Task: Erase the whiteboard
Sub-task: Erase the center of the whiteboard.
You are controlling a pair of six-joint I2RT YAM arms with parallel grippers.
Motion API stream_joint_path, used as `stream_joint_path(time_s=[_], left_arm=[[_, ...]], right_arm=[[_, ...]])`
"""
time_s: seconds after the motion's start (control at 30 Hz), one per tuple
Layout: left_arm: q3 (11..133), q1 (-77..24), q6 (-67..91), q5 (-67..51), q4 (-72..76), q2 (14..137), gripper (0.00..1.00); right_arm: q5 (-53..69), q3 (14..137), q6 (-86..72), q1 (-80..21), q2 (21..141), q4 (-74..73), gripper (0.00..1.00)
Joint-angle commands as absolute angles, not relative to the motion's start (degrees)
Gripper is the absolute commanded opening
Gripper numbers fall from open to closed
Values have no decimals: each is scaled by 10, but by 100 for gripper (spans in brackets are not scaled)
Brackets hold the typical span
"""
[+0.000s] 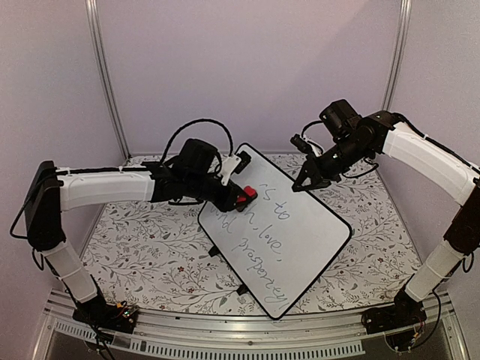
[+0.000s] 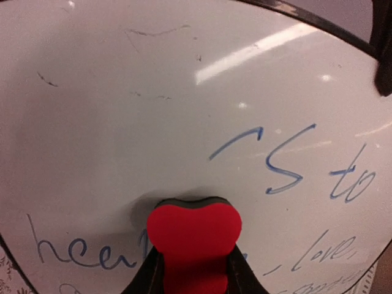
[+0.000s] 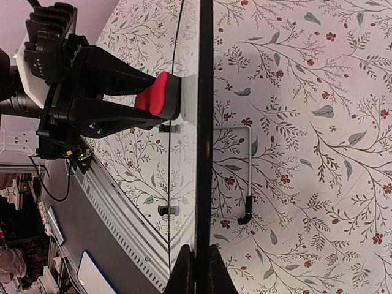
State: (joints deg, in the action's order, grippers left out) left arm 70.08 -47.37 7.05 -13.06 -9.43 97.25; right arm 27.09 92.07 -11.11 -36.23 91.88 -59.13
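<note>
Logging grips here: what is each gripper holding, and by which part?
The left gripper pinches the red eraser by its sides; the right gripper clamps the whiteboard by its far rim.

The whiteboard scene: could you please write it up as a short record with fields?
whiteboard: over floral tablecloth
writing: blue cursive lines remain; far end mostly clean, faint marks
left gripper: shut on red eraser, eraser pressed to board
right gripper: shut on board's black rim
</note>
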Motion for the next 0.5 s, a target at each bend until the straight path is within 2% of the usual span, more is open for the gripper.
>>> stream_joint_path(time_s=[0.0, 0.47], left_arm=[[727, -484, 59, -131, -88, 1005, 0], [771, -485, 51, -137, -95, 1025, 0]], right_arm=[[323, 929, -56, -390, 915, -563, 0], [323, 927, -56, -392, 915, -563, 0]])
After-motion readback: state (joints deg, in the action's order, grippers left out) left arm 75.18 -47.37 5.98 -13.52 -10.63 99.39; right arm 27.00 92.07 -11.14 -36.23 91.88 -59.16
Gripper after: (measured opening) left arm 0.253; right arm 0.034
